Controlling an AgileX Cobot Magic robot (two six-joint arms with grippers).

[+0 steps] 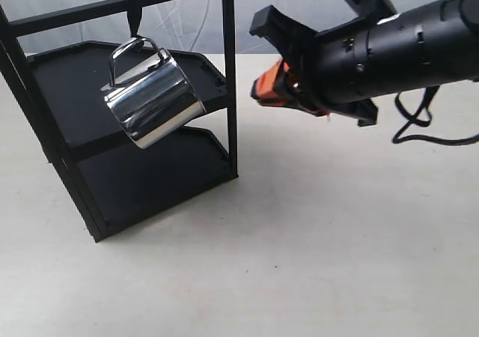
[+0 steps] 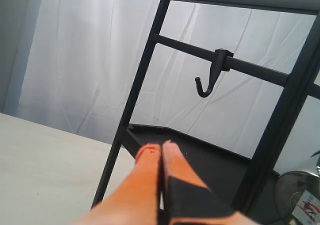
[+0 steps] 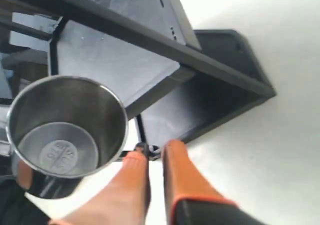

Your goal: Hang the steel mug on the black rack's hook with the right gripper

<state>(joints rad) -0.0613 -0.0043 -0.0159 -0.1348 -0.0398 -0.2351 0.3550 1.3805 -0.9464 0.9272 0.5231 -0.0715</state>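
The steel mug [image 1: 153, 97] hangs tilted in mid-air with its handle loop on the hook [image 1: 132, 11] of the black rack [image 1: 228, 90], and nothing else touches it. My right gripper [image 1: 258, 91] hovers to the right of the rack post, apart from the mug. In the right wrist view the gripper [image 3: 155, 150] is narrowly open and empty, and the mug's open mouth [image 3: 60, 135] is off to one side. My left gripper [image 2: 160, 147] is shut and empty near the rack [image 2: 135, 120]. In that view a hook [image 2: 205, 85] hangs bare and the mug [image 2: 300, 195] shows at the corner.
The rack stands on a pale tabletop [image 1: 299, 262] with a white curtain [image 2: 75, 60] behind it. The rack's two black tray shelves [image 1: 150, 172] hold nothing. A black cable [image 1: 419, 127] loops down behind my right arm.
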